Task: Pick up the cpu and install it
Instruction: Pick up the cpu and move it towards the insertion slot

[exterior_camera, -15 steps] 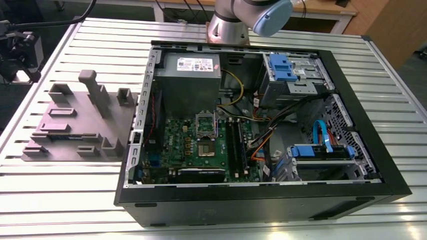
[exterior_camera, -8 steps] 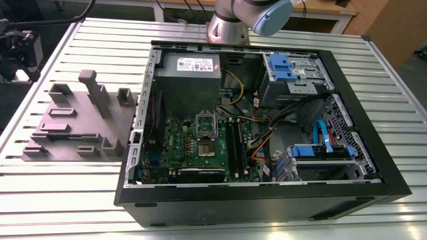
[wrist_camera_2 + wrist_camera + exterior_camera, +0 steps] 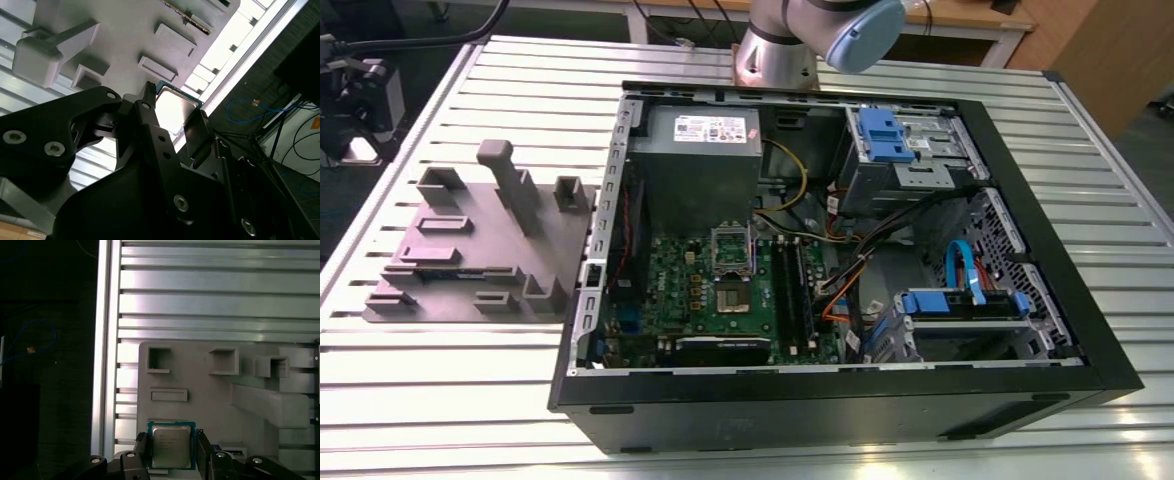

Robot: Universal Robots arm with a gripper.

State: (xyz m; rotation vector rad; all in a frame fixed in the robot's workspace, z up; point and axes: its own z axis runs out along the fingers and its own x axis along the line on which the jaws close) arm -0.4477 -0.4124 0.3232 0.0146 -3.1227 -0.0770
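The fingers (image 3: 143, 454) are clenched on the cpu (image 3: 171, 445), pressing on two opposite edges, with its silvery top facing the camera in the first wrist view. In both wrist views the cpu (image 3: 175, 106) hangs above a grey holder block (image 3: 215, 395) that lies on the ribbed metal desk (image 3: 210, 290). In the exterior view, the block (image 3: 467, 250) sits just beside an open computer case (image 3: 1067, 330), on the exterior view's left of it. The arm (image 3: 834, 30) shows behind the case.
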